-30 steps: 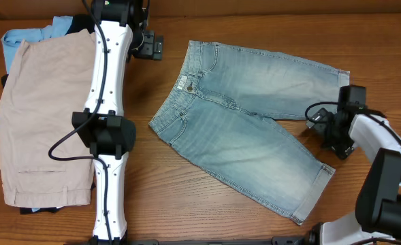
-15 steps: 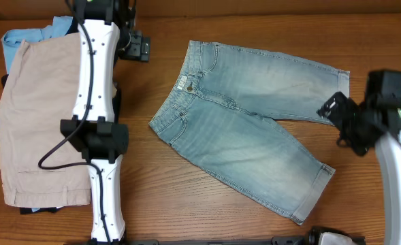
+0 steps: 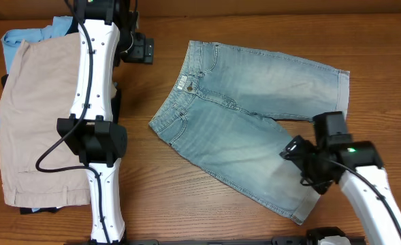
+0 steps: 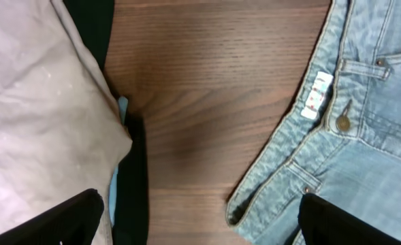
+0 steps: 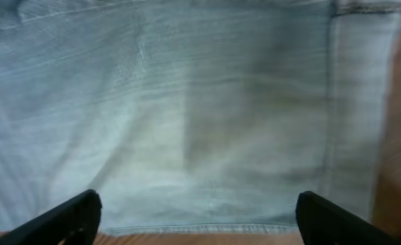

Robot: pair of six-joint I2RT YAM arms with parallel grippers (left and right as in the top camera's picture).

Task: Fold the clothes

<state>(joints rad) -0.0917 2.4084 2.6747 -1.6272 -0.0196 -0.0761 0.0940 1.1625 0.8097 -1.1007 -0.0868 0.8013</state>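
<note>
Pile, far left: beige shorts [image 3: 37, 122] lay on top, with a sky-blue garment [image 3: 16, 39] and a black garment [image 4: 137, 190] showing at the edges.
Left arm [image 3: 94, 75]: stretched along the pile's right edge toward the far side of the table [image 3: 186, 204].
Left tool [image 4: 199, 204]: jaws wide apart and holding nothing. It hung over bare wood between the pile and the waistband.
Denim shorts [image 3: 248, 122]: lay flat at table centre, front up, button and label visible. The waistband pointed left and the two legs splayed to the right, one to the far right and one to the near right.
Right tool [image 5: 197, 201]: jaws wide apart with nothing gripped, above the near leg beside its cuffed hem. Contact with the cloth: none.
Right arm [image 3: 370, 197]: came in from the near right corner.
</note>
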